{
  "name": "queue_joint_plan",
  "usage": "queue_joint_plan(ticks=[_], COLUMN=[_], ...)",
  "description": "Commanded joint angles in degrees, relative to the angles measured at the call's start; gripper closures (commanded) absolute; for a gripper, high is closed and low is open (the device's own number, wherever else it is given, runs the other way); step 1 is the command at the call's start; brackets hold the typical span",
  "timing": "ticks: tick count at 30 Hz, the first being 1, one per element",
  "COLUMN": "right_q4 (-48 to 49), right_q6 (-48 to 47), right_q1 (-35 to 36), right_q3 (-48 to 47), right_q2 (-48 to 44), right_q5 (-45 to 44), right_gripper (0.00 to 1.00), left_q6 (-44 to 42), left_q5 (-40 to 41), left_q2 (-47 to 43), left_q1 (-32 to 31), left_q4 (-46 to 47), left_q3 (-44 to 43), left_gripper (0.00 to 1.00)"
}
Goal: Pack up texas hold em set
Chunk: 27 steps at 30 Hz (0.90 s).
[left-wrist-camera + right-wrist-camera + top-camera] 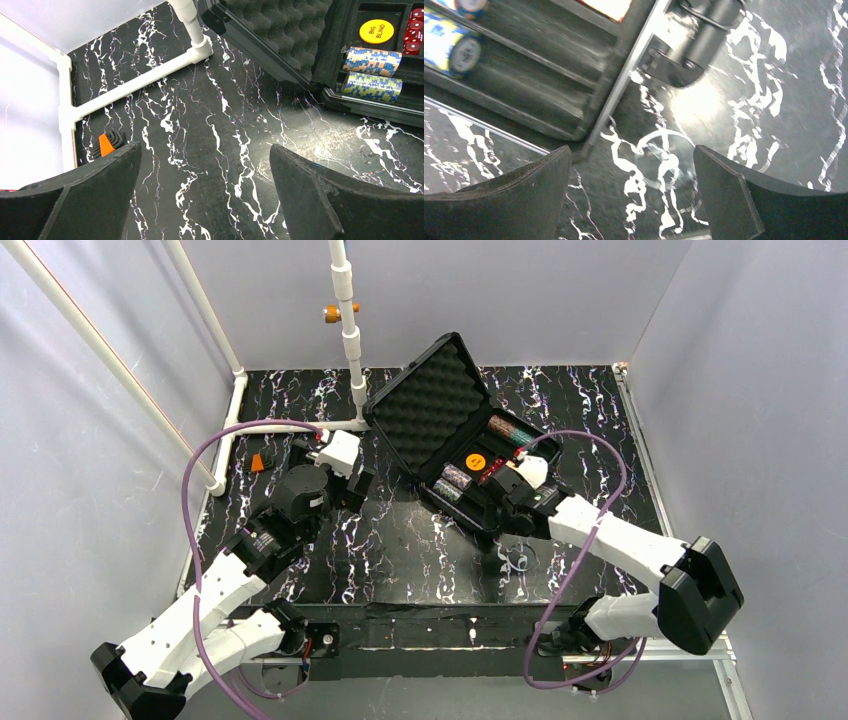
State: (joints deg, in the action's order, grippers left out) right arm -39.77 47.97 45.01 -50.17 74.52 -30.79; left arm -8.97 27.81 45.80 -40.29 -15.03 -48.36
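Case (436, 400) stands open, far centre; chip stacks (372, 72) lie inside. Left gripper (205, 152) released, left of case. Right gripper (631, 152) released at its near edge.

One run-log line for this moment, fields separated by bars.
left fingers: open, empty | right fingers: open, empty | black hard-plastic foam-lined case: open | striped poker chip stacks: in case

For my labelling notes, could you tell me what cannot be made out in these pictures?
Top view: the right arm covers part of the case.
Right wrist view: chip stack blurred, cut off at left edge.
Left wrist view: red dice cut off at right edge.
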Motion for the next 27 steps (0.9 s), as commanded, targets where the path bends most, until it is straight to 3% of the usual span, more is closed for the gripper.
queue_joint_plan(ticks=[1,10,27], right_q4=[-12.7,-5.9,2.4], right_q6=[7.5,6.0,1.0], right_q1=[-0.1,-2.3,-4.1], right_q3=[0.6,9.4,13.7], right_q2=[-5.0,-11.2,-5.7], right_q5=[-2.8,5.2,11.0], right_gripper=[0.02,0.02,0.02], left_q6=[-0.2,-0.1,-0.1], left_q5=[-0.1,-0.7,-1.1], left_q2=[-0.8,-1.1,-0.6], left_q1=[0.1,0.1,0.2], left_q4=[-0.5,-0.7,-1.0], left_q3=[0.1,0.0,-0.2], left_gripper=[0.01,0.01,0.01])
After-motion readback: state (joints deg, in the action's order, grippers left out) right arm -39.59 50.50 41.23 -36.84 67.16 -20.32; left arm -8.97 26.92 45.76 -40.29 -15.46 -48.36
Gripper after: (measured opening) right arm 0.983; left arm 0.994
